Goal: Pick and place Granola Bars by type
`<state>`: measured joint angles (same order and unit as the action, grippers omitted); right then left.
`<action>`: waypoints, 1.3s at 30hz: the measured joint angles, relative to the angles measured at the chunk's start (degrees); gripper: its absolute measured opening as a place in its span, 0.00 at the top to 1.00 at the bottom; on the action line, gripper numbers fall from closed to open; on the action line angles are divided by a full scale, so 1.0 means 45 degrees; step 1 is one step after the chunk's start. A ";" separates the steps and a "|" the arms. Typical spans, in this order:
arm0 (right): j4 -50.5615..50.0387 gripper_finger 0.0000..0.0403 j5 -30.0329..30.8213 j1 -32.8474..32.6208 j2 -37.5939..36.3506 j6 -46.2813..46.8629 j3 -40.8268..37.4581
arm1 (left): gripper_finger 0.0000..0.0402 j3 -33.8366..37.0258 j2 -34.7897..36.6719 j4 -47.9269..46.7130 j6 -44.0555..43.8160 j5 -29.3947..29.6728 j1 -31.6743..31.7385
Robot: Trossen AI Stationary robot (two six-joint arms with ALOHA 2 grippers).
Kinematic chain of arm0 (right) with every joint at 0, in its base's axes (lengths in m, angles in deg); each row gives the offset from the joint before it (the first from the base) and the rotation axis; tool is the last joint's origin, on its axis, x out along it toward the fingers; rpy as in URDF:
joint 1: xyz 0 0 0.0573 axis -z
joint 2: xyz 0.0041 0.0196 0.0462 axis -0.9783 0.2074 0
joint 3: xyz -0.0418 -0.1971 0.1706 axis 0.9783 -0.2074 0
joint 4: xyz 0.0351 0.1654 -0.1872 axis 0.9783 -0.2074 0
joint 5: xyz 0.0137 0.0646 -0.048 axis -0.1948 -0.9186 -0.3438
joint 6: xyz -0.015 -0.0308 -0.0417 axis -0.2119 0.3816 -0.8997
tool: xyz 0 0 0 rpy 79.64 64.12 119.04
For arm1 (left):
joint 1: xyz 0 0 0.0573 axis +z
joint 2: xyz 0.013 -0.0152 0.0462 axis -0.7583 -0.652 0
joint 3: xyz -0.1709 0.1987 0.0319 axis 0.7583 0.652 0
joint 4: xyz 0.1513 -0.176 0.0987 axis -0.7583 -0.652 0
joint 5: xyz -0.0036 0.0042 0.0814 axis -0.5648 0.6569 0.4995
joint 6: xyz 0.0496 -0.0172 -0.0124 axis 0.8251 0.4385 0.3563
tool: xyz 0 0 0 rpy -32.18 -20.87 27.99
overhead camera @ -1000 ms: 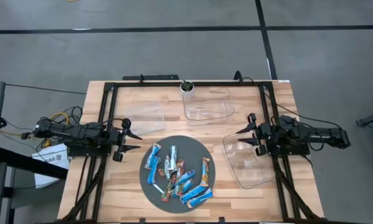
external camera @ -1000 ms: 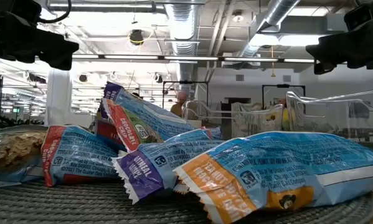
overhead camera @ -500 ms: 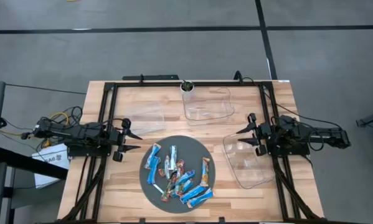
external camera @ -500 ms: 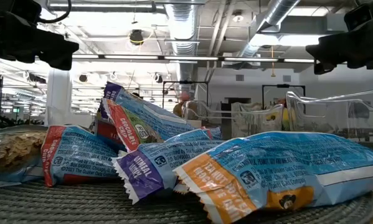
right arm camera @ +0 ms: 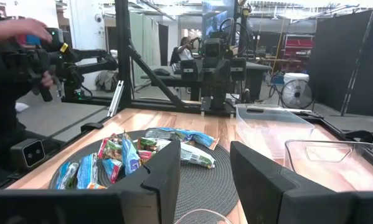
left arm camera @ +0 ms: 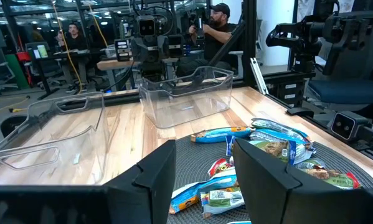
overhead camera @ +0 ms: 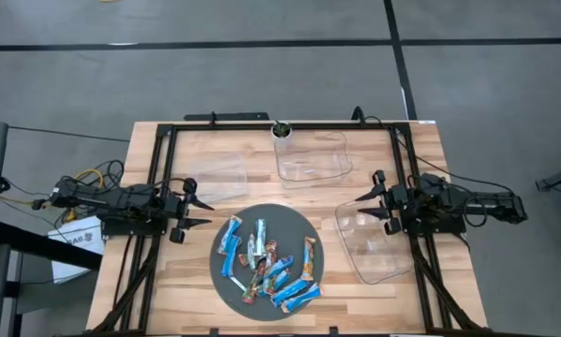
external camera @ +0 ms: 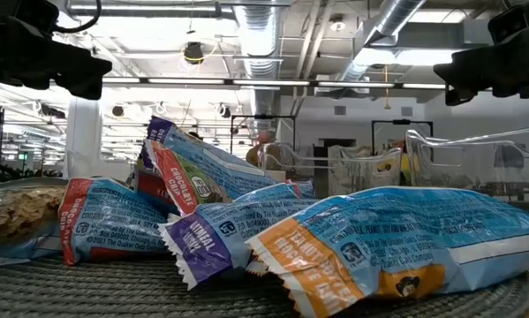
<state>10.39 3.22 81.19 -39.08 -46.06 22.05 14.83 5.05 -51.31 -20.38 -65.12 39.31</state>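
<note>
Several granola bars point(overhead camera: 266, 264) lie heaped on a round grey mat point(overhead camera: 303, 225) near the table's front middle. Their wrappers are blue-and-white, bright blue and red-orange-green, and some overlap, as the low view of the granola bars point(external camera: 246, 230) shows close up. My left gripper point(overhead camera: 203, 211) hovers level at the table's left side, pointing toward the mat, open with nothing between its fingers. My right gripper point(overhead camera: 362, 208) hovers level at the right side over a clear bin, also open and empty. Both wrist views look out over the granola bars point(left arm camera: 254, 143) point(right arm camera: 142, 152).
Three clear plastic bins stand on the wooden table: one at the left point(overhead camera: 214, 178), one at the far middle point(overhead camera: 310, 157), one at the right point(overhead camera: 374, 245). A small white cup point(overhead camera: 281, 129) sits at the far edge. A thin white stick point(overhead camera: 231, 280) lies on the mat.
</note>
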 joint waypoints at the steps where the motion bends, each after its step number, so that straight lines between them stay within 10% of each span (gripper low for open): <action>1: 0.0000 0.67 0.0000 -0.0001 0.0003 0.0000 -0.0002 | 0.62 0.0001 0.0000 0.0021 0.0004 0.0001 0.0004; 24: 0.0000 0.67 0.0000 -0.0005 0.0001 0.0000 0.0001 | 0.62 0.0029 -0.0444 0.1259 -0.2330 0.2516 -0.0010; 39: 0.0000 0.67 0.0000 0.0000 0.0005 0.0000 0.0001 | 0.62 -0.3786 -0.8314 0.1251 -0.2484 0.3322 -0.0584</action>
<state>10.39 3.22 81.18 -39.06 -46.06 22.05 -2.20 -32.36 -45.68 -31.56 -50.16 36.68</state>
